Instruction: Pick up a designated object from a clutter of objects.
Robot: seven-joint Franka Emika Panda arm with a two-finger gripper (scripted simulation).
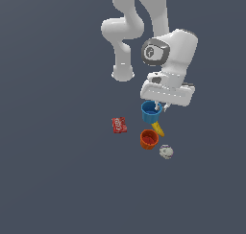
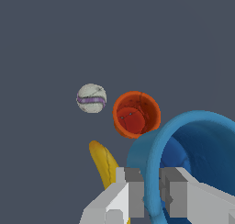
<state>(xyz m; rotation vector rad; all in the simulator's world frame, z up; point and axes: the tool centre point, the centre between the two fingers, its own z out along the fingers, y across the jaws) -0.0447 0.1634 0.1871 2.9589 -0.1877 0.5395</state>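
The designated object, a bright blue round cup (image 1: 151,111) (image 2: 193,145), hangs under the arm's hand, tilted. My gripper (image 1: 161,105) (image 2: 151,191) is shut on its rim, one finger inside the wall and one outside. In the exterior view the cup looks raised above the floor, over the rest of the clutter of objects: the yellow banana (image 1: 158,128) (image 2: 104,163) just below it, the orange-red cup (image 1: 149,139) (image 2: 136,114), the whitish lump (image 1: 166,152) (image 2: 91,98) and the flat red packet (image 1: 119,124). The packet is outside the wrist view.
The arm's white links (image 1: 129,31) rise behind the cup toward the exterior view's top. The dark grey floor (image 1: 57,170) spreads all around the small group of items.
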